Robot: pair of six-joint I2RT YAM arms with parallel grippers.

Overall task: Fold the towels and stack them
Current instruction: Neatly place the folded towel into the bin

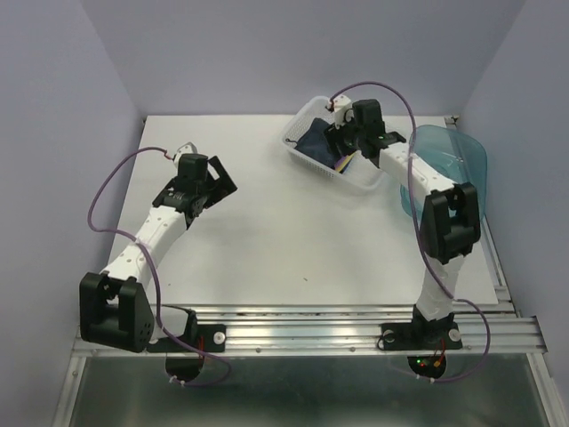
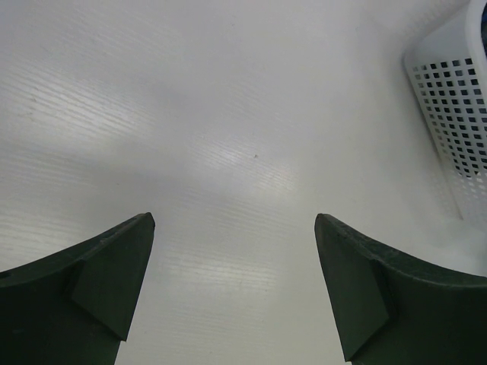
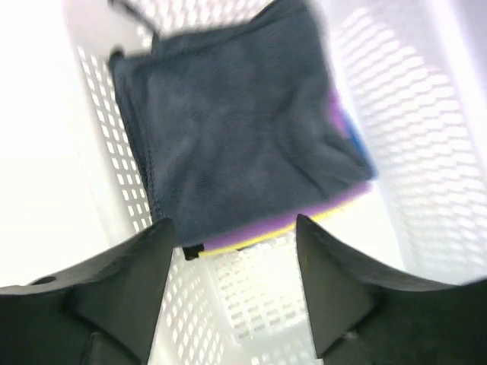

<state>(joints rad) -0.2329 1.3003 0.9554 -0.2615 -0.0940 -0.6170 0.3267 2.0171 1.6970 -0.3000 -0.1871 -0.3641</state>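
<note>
At the far right of the bench (image 1: pixel 267 240), seen from above, a white slotted basket (image 1: pixel 300 132) sits at an angle with a see-through teal bin (image 1: pixel 455 157) just beside it. The towels (image 1: pixel 315 142) lie inside the basket, a dark one on top. The right hand (image 1: pixel 345 149) hangs over the basket. The left hand (image 1: pixel 216 181) hovers above bare bench, well apart from the basket, with its fingers spread.

In the left wrist view, the left hand (image 2: pixel 236 293) holds nothing; its two fingers (image 2: pixel 106 274) stand wide apart over the white bench (image 2: pixel 228 137). A corner of the basket (image 2: pixel 456 99) shows at the upper right.

In the right wrist view, the right hand (image 3: pixel 232 293) is apart and empty, just above the basket (image 3: pixel 426 152). The towels form a flat, folded stack on the basket floor: the dark towel (image 3: pixel 236 129) on top, the purple towel (image 3: pixel 262 226) under it, the yellow towel (image 3: pixel 240 243) showing as a thin edge below, and the blue towel (image 3: pixel 356 138) peeking out at the right side. The picture is slightly blurred.
</note>
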